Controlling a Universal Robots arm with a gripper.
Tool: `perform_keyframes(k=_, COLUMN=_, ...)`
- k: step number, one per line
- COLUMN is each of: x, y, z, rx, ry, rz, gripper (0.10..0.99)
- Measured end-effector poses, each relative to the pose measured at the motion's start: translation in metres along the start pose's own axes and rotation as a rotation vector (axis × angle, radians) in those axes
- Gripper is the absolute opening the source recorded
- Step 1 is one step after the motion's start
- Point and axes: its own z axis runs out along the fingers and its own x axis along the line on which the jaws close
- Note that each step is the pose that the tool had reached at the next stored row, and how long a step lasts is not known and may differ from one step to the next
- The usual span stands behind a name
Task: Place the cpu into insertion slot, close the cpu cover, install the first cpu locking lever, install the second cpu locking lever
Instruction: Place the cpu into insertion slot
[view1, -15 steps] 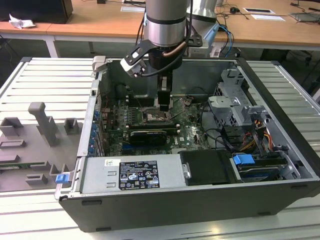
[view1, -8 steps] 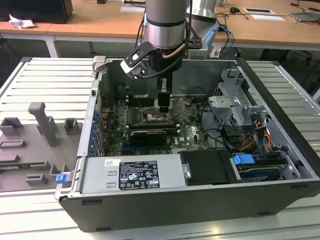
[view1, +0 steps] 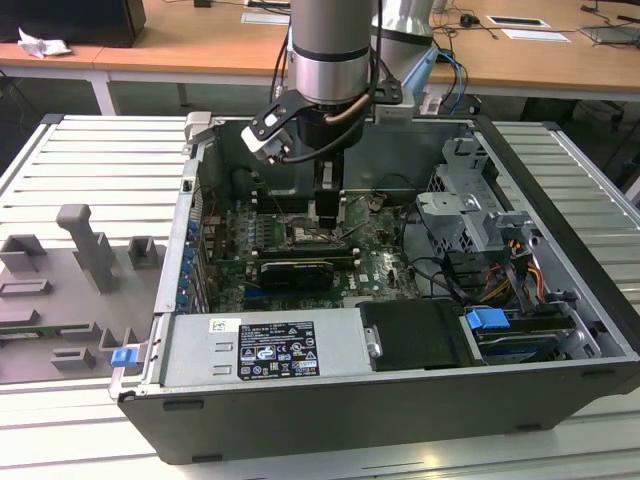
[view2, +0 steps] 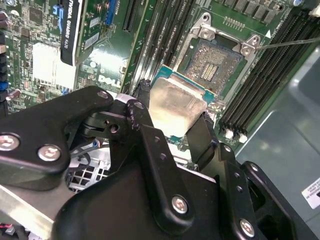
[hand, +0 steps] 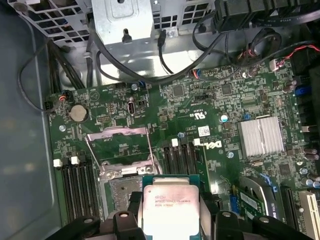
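Observation:
My gripper (view2: 172, 111) is shut on the cpu (view2: 176, 100), a flat square chip with a dull silver top, one black finger (view2: 141, 95) on each opposite edge. It hangs above the green board, just beside the insertion slot (view2: 214, 61), which lies bare with its pin field showing. In the first wrist view the cpu (hand: 170, 212) sits between the fingers, partly over the slot (hand: 122, 192). The cpu cover (hand: 117, 131) stands swung open beyond the slot, with thin lever rods (hand: 151, 150) raised alongside it. In the exterior view the gripper (view1: 325, 222) hovers inside the open case, over the slot (view1: 303, 236).
Black memory slots (view2: 260, 80) flank the socket on both sides. A graphics card (view1: 295, 270), a silver heatsink (hand: 261, 136), a drive cage (view1: 470, 200) and loose cables (hand: 165, 55) surround the board. The power supply (view1: 265, 345) lines the case's near wall. Grey fixtures (view1: 85, 250) stand outside it.

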Motion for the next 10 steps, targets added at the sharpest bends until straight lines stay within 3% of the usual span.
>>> perform_keyframes(k=1, x=0.0, y=0.0, z=0.0007, rx=-0.001, ry=-0.007, rz=0.0, gripper=0.537)
perform_keyframes(k=2, x=0.0, y=0.0, z=0.0015, rx=-0.003, ry=-0.0084, rz=-0.001, gripper=0.537)
perform_keyframes(k=4, x=0.0005, y=-0.0004, z=0.0048, rx=-0.004, ry=-0.008, rz=-0.005, gripper=0.537)
perform_keyframes(k=7, x=0.0047, y=-0.0017, z=0.0103, rx=-0.004, ry=-0.003, rz=-0.068, gripper=0.537)
perform_keyframes(k=10, x=0.0103, y=-0.003, z=0.0151, rx=-0.004, ry=-0.0013, rz=-0.09, gripper=0.537)
